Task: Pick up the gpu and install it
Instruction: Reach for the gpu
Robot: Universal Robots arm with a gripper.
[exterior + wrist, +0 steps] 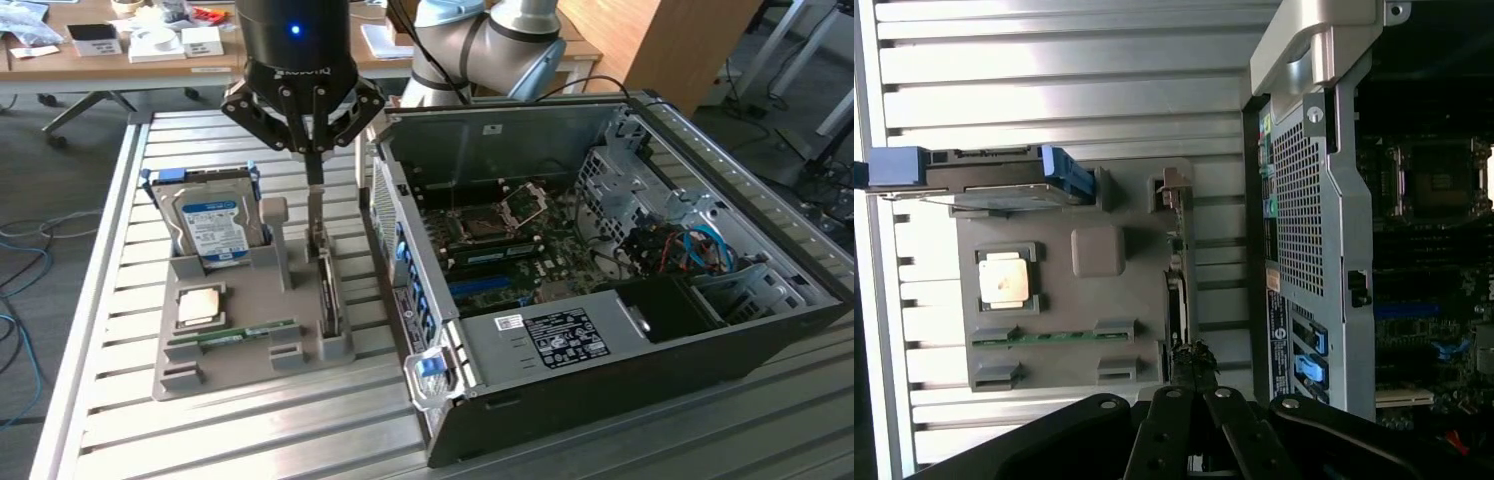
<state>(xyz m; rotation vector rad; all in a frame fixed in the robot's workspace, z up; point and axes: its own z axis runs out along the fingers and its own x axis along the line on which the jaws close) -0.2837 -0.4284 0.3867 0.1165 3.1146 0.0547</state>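
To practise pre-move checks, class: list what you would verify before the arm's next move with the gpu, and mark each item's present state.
1. gripper shut: ok.
2. Gripper lined up over the gpu: ok.
3. Firm hold on the gpu: cannot tell.
4. The gpu stands on edge in the gray holder slot: ok.
5. Computer case open, motherboard exposed: ok.
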